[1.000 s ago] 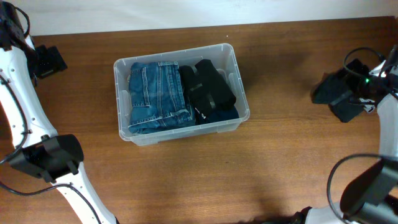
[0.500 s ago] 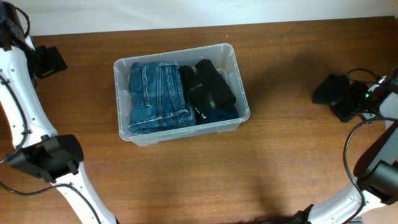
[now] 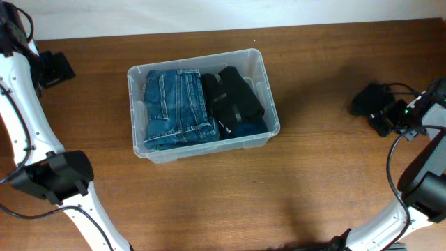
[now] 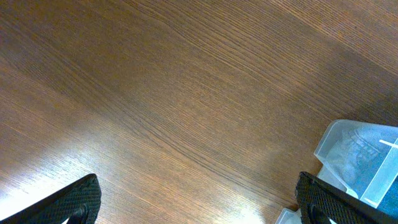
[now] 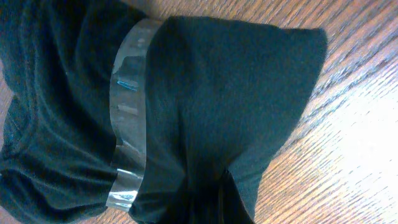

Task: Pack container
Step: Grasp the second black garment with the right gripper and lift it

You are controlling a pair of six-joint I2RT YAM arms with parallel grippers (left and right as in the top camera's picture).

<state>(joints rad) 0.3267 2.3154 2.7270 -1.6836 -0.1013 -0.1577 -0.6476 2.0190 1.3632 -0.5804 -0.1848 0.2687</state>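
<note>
I think a few things could go wrong here. On the left, the left claw (image 4: 199,200) hangs over the bare brown wooden tabletop (image 3: 313,181). A corner of the big clear plastic box-shaped container (image 3: 209,148) is just beside it in the left wrist view. If that arm swings to the right, it could bump the corner and push the container crooked.

The container sits in the middle of the tabletop, a bit to the left. It looks nearly full. Folded blue jeans (image 3: 178,108) fill its left half and rolled black clothes (image 3: 235,101) fill its right half. One more thing would have to go on top. It might hang over the rim or roll off.

On the right lies a soft black cloth bundle (image 5: 217,93) with a shiny clear band (image 5: 127,118) around it. It is well apart from the container. If the right claw (image 3: 382,113) only pinches a loose fold, I think the cloth could slide out or sag. The shiny band may be slippery too. A drop on the way across seems like the biggest worry.

The left arm runs up the left side. Its claw is near the far left corner, pointing down at the wood, spread wide with nothing in it. The right arm comes in from the right edge with its claw right at the bundle. Its camera shows the claw's tips close together on the black cloth, but I cannot tell if that claw is pinching it.
</note>
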